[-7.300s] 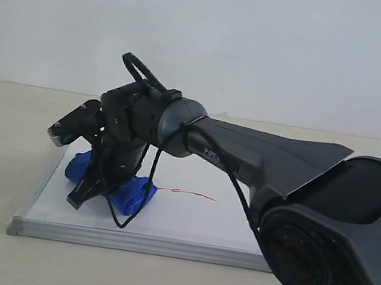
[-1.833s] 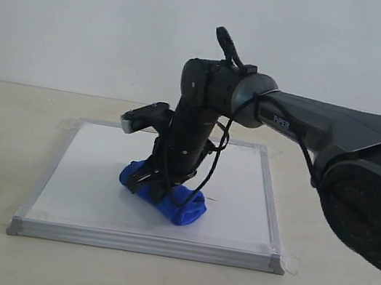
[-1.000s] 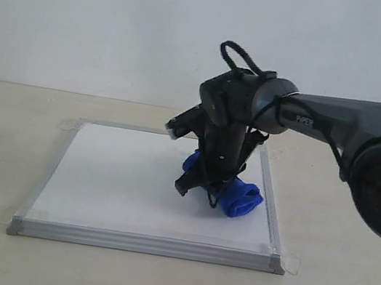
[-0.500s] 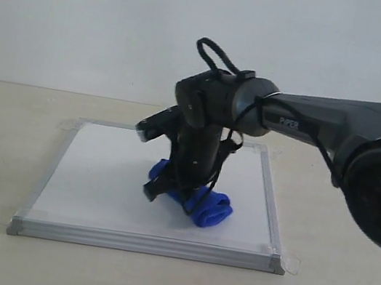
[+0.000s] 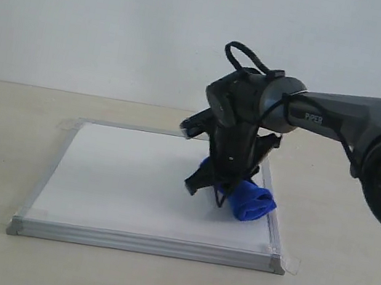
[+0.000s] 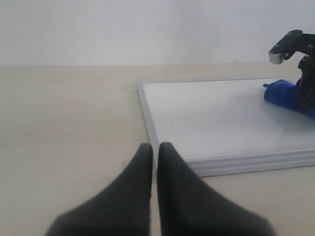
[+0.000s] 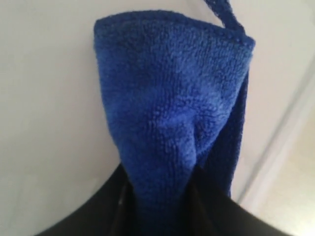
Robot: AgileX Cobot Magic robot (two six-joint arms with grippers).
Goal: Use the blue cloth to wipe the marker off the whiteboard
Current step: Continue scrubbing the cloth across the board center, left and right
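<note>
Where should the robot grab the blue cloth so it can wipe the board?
Probably across the middle of the blue cloth, coming down from above. It is a soft roll lying flat on the whiteboard, so pinching it across its width leaves fabric underneath to rub with. The right end effector holds it roughly this way.
</note>
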